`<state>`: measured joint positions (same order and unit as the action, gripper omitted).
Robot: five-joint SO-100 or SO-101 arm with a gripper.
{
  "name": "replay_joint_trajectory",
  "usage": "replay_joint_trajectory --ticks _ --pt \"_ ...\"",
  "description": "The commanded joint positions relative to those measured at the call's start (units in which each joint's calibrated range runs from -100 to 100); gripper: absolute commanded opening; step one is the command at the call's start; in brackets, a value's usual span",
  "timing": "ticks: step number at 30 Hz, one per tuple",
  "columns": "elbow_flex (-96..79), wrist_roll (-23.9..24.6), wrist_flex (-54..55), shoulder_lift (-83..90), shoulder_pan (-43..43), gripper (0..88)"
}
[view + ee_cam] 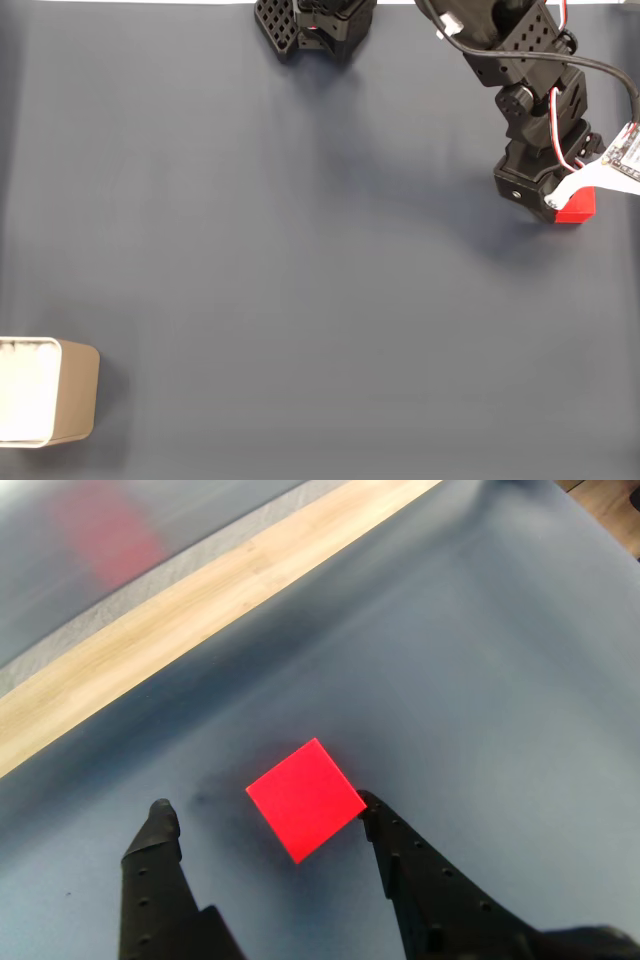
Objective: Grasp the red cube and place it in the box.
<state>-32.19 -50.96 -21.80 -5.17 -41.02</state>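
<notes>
on blue mat (300,300), one red cube (305,799), one box (50,392)

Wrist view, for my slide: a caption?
Open tool straddles the red cube on the blue mat.

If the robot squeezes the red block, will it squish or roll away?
Probably neither. The red cube has flat faces and sharp edges, so it looks stiff and should sit still. But it lies cornerwise between the open gripper, one finger at its corner, so it may twist.
</notes>
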Motion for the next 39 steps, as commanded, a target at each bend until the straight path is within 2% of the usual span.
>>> replay_joint_trajectory --ticks 1,16,25,39 --pt "2.3 0.2 -0.2 2.0 -1.0 39.9" --pt "1.9 -0.8 -1.2 3.9 -3.3 38.5" --pt "-3.9 -3.5 -1.0 7.9 -3.8 38.4" --pt "-5.9 -3.4 -0.7 10.5 -5.9 38.5"
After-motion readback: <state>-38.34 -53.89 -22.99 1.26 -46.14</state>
